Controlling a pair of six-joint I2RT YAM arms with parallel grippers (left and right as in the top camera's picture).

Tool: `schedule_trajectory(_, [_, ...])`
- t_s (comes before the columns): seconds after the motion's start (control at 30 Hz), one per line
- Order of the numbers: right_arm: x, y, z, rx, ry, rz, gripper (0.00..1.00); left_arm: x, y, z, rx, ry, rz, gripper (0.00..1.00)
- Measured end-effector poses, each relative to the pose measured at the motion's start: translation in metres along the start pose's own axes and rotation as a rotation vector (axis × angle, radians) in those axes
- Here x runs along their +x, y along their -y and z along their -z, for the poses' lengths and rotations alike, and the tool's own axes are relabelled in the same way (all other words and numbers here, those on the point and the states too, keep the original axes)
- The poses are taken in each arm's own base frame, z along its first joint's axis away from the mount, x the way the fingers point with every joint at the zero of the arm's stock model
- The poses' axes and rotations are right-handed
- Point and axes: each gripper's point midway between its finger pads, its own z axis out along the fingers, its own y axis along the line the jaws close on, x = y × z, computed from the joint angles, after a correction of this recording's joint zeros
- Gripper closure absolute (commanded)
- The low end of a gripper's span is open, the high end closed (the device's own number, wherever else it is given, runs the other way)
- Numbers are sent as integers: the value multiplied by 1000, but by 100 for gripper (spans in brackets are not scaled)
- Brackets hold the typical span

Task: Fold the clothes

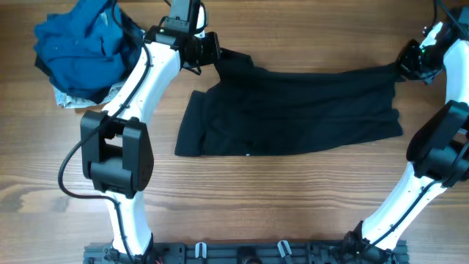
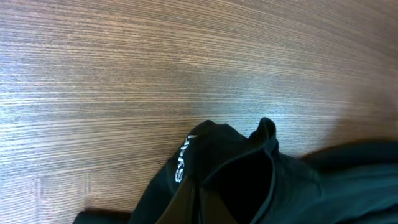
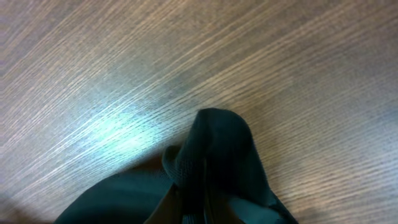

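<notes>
Overhead, I see the black shirt (image 1: 293, 110) spread wide across the middle of the desk (image 1: 293, 191), its far edge pulled into a nearly straight line between my two arms. My left pincer (image 1: 209, 51) is closed on the shirt's far left corner, where the fabric bunches up towards it. My right pincer (image 1: 405, 67) is closed on the far right corner, with the cloth drawn to a point there. The near part of the shirt lies flat on the wood, with its near left corner flaring out a little past the rest.

At the far left corner of the desk sits a heap of blue garments (image 1: 77, 48), with a bit of pale cloth (image 1: 69, 99) poking out at its near side. My left arm passes just beside that heap, and the heap lies apart from the shirt.

From the left wrist, the pinched fabric rises in a dark fold above the wood grain, and small white lettering (image 2: 180, 163) runs along one edge of it. From the right wrist, a rounded tuft of the same black cloth stands up from the desk. My own fingertips show dark at the bottom of both wrist views
</notes>
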Motion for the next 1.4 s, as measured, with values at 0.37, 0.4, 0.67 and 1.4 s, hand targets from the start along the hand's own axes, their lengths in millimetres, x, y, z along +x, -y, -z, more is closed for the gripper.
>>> schedule_trajectory(0.37, [4, -1, 0, -8, -16, 36, 96, -1, 2, 4, 3, 6, -27, 96])
schedule_trajectory(0.4, [6, -1, 0, -7, -23, 34, 96, -3, 3, 6, 5, 11, -29, 96])
schedule_trajectory(0.67, [16, -5, 28, -4, -38, 31, 96, -7, 13, 40, 17, 40, -40, 96])
schedule_trajectory(1.4, [67, 39, 71, 287, -181, -79, 93, 69, -28, 82, -202, -242, 33, 96])
